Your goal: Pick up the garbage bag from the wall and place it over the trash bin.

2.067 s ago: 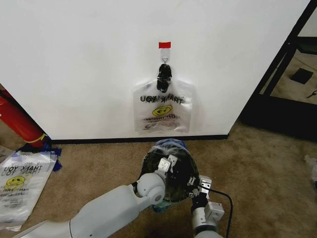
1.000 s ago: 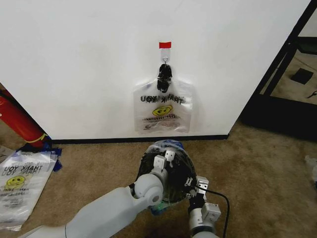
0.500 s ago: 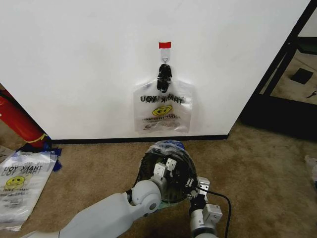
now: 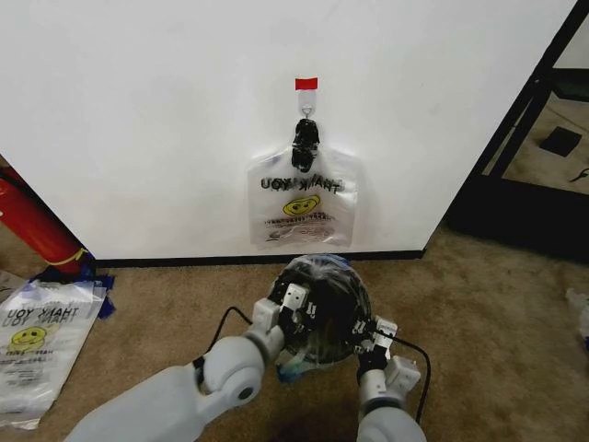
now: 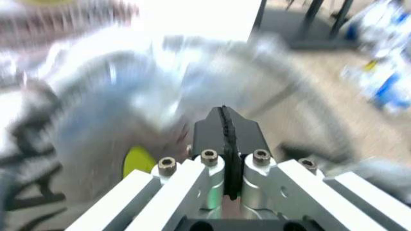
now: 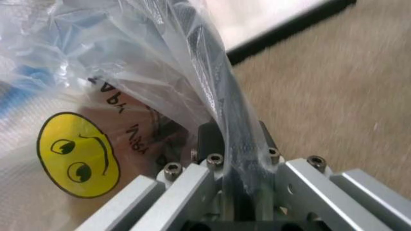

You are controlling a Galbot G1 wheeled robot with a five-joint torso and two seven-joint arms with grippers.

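1. The small round dark trash bin (image 4: 322,308) stood on the tan carpet floor (image 4: 479,304) in the lower middle of the head view, just in front of the plain white wall (image 4: 138,120) with its black baseboard (image 4: 184,261).
2. A thin see-through plastic garbage bag (image 6: 96,96) with black lettering and a yellow smiley face was draped over the bin; its film looked crinkled and glossy, with a blue tint along one side, and it covered the bin's rim (image 6: 228,106).
3. The left claw (image 4: 296,304) moved above the bin's mouth. In the left wrist view its black fingers (image 5: 215,132) were pressed together, and whether film lay between them could not be told.
4. The right claw (image 4: 375,333) sat at the bin's right rim. In the right wrist view its fingers were pinched on the garbage bag where the film folded over the dark rim.
5. A second plastic bag of the same kind (image 4: 304,201) hung flat on the wall in the upper middle of the head view, from a black hook clip (image 4: 305,138) under a small red tape strip (image 4: 306,84).
6. More bags of the same print (image 4: 37,336) lay on the floor at the lower left, near a long red cylinder (image 4: 32,221) leaning at the left edge.
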